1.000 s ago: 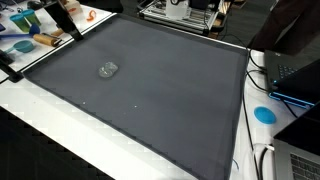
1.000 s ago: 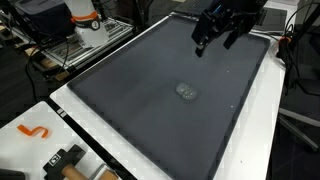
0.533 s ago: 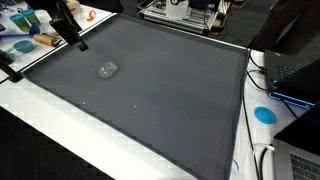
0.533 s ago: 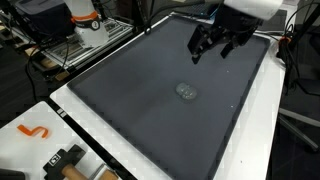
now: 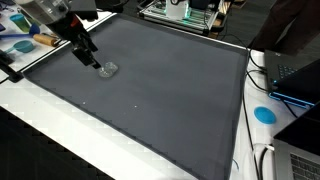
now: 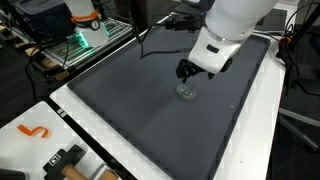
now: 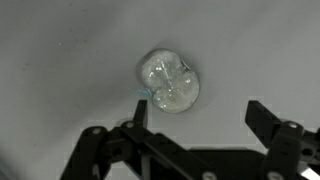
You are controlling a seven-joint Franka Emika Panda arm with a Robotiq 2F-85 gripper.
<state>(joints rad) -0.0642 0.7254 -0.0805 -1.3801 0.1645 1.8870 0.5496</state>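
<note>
One arm (image 6: 225,30) reaches steeply down over the dark mat (image 5: 170,100), its gripper (image 6: 187,75) just above a rounded clear lump, jaws spread wide and empty.

dark mat (image 5: 170,95) | white table (image 6: 250,140) | laptop (image 5: 295,70)

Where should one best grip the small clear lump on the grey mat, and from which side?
Probably across its rounded middle, from straight above: the clear lump lies low on the mat, with no handle or edge. The open tool hovers over it.
</note>
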